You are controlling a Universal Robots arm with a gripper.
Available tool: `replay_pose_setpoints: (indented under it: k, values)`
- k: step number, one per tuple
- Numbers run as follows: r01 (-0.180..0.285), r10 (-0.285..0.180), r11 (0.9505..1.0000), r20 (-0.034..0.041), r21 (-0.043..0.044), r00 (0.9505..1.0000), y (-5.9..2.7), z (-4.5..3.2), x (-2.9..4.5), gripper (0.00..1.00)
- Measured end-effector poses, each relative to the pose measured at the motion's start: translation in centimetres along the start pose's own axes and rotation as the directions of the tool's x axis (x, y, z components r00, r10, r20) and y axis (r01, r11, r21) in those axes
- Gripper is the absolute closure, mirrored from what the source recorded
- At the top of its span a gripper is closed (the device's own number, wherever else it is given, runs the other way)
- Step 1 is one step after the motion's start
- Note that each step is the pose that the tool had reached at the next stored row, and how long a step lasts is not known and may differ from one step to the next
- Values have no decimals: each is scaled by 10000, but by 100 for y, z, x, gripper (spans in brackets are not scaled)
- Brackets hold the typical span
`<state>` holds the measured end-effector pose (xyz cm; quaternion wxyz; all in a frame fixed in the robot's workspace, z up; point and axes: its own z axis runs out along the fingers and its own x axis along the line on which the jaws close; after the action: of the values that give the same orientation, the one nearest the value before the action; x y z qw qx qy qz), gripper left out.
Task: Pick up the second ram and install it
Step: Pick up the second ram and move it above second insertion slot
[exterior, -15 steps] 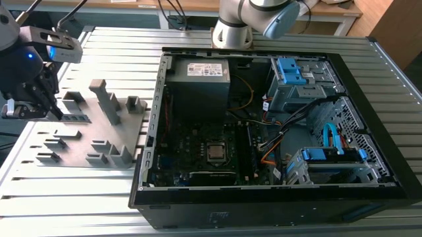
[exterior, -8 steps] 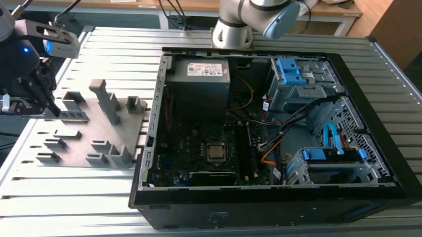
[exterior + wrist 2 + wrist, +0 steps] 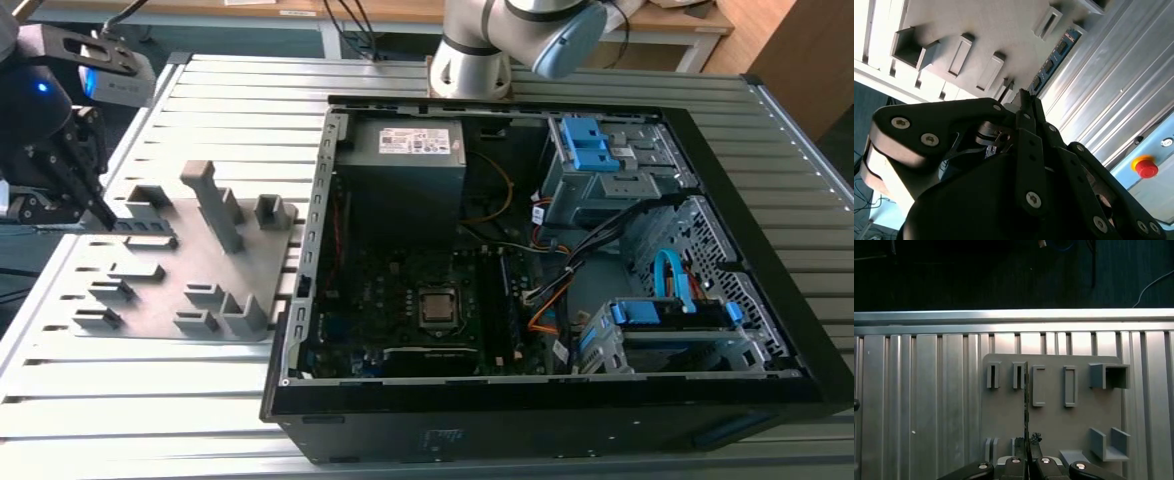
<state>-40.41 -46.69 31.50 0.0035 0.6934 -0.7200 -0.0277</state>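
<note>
The second ram (image 3: 1055, 56) is a slim dark blue-green stick with small black chips. It sits between my gripper's (image 3: 1024, 99) fingertips and reaches away from them. In the first wrist view the ram (image 3: 1026, 400) shows edge-on as a thin dark line running out from the gripper (image 3: 1027, 459), which is shut on it. In the exterior view the gripper (image 3: 99, 220) holds the ram (image 3: 142, 228) at the left end of the grey holder plate (image 3: 160, 292), far from the open computer case (image 3: 747, 240). Whether the ram is clear of the plate's slots I cannot tell.
The holder plate (image 3: 1054, 420) carries several grey slot blocks and a tall post (image 3: 214, 205). The case's motherboard (image 3: 400, 300) lies open to the exterior view's right of the plate. The arm's base (image 3: 470, 55) stands behind the case. A red stop button (image 3: 1146, 167) sits past the slatted table's edge.
</note>
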Motion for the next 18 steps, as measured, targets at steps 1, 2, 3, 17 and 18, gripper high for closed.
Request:
replay_pose_setpoints:
  k: [1,2,3,17,18]
  values:
    - [0,0,10000,0,0,10000,0,-15,-1,86]
    - [0,0,10000,0,1,10000,1,-30,-1,86]
    - [0,0,10000,1,1,10000,2,-46,-2,86]
    - [-1,1,10000,0,0,10000,12,-258,-10,86]
    - [0,0,10000,0,1,10000,12,-270,-10,86]
